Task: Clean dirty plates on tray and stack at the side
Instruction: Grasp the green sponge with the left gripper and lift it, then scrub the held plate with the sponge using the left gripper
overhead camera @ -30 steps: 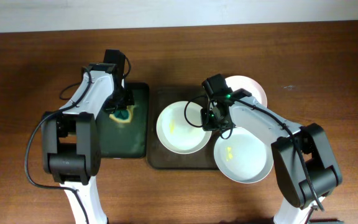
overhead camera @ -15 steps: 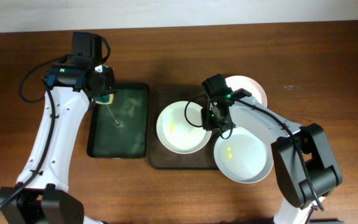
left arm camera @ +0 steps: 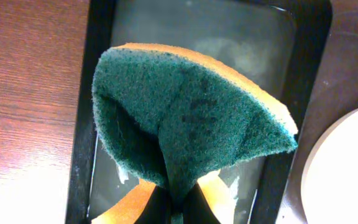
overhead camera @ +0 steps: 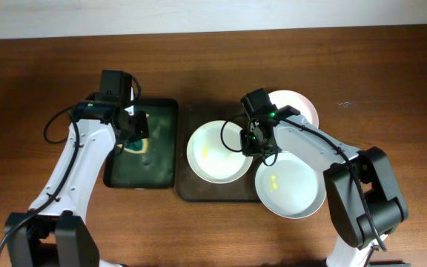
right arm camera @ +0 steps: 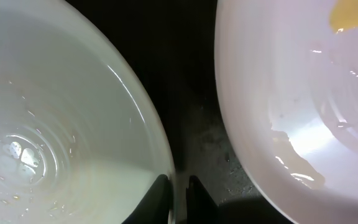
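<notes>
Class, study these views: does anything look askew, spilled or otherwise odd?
Yes. The front plate overhangs the brown tray's lower-right corner in the overhead view. It and the middle plate carry yellow smudges. The left gripper pinches the sponge folded double.

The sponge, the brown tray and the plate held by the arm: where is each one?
sponge [left arm camera: 185,118]: left wrist view, on its green scrubbing face.
brown tray [overhead camera: 190,190]: overhead view, on its bare lower-left corner.
held plate [overhead camera: 215,157]: overhead view, on its white middle.
</notes>
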